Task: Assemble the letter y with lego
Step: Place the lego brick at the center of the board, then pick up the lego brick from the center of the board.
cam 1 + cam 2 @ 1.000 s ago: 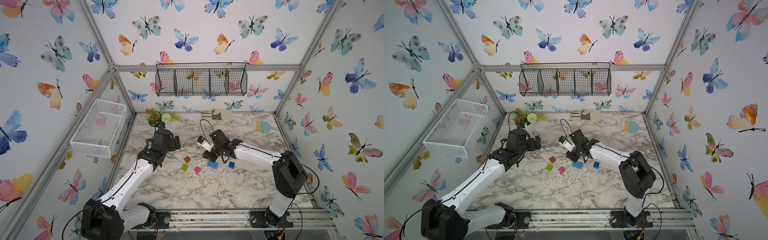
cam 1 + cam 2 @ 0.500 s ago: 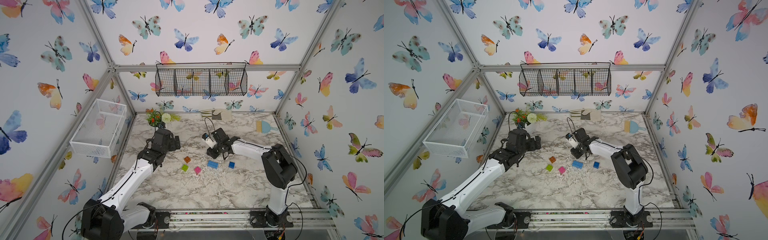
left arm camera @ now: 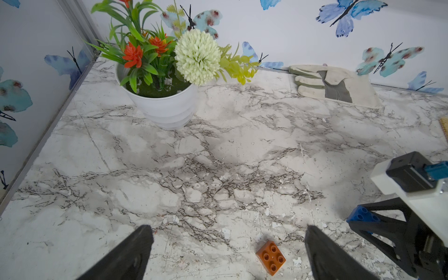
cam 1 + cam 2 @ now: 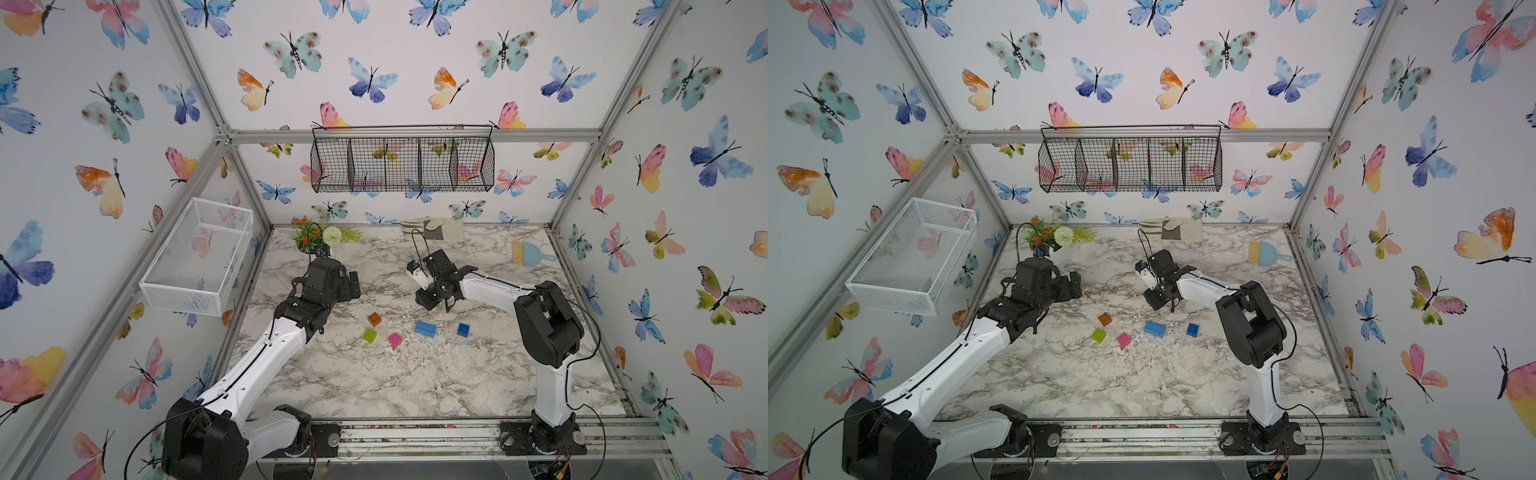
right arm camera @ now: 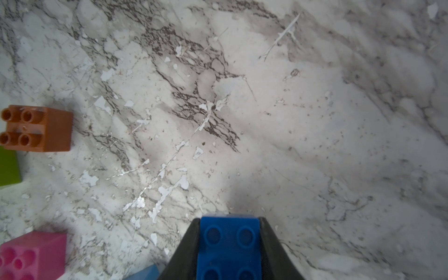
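A dark blue brick sits pinched near the tips of the right jaws, lifted off the table at 12 o'clock from the light blue brick; the second dark blue brick lies at that brick's 3 o'clock, and the pink brick, green brick and orange brick toward its 9 o'clock, none joined, so no Y yet. Pressed down, the held brick could twist in so shallow a grip or shove the loose light blue brick aside, since the left jaws gape wide, empty, bracing nothing. The flower pot, glove and brush sit far back, 11 to 1 o'clock, blocking nothing.
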Robot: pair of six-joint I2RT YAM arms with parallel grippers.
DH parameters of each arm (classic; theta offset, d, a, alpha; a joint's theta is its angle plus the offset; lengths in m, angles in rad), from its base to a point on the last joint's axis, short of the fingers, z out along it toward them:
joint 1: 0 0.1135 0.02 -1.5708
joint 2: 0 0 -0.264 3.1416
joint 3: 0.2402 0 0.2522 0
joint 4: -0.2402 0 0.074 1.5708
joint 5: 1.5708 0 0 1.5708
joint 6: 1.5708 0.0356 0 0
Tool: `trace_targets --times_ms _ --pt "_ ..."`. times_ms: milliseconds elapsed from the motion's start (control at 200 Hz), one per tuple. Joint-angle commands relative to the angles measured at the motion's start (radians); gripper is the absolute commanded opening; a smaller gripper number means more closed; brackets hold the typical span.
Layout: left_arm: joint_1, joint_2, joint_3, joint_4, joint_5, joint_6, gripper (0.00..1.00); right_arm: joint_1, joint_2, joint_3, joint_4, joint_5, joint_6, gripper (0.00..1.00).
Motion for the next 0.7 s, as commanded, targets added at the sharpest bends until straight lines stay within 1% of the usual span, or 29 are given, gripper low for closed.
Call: trace_targets --times_ms 0,100,280,476,696 --pt "0.005 -0.015 0.005 -0.003 -0.014 -0.001 0.99 0.000 0.011 -0.009 -0.022 0.013 0.015 0.39" --pt "0.005 -0.015 0.006 -0.005 -0.014 -0.002 0.99 -0.001 0.010 -0.008 -0.029 0.013 0.015 0.42" --pt "0.005 -0.020 0.005 -0.005 -0.018 -0.001 0.99 -0.003 0.038 0.017 -0.076 0.007 0.015 0.42" --pt "0.005 -0.016 0.005 -0.005 -0.016 -0.003 0.99 -0.003 0.014 -0.005 -0.045 -0.004 0.018 0.43" --pt "0.005 -0.019 0.005 -0.005 -0.020 -0.003 0.99 -0.003 0.071 0.047 -0.096 -0.017 0.011 0.43"
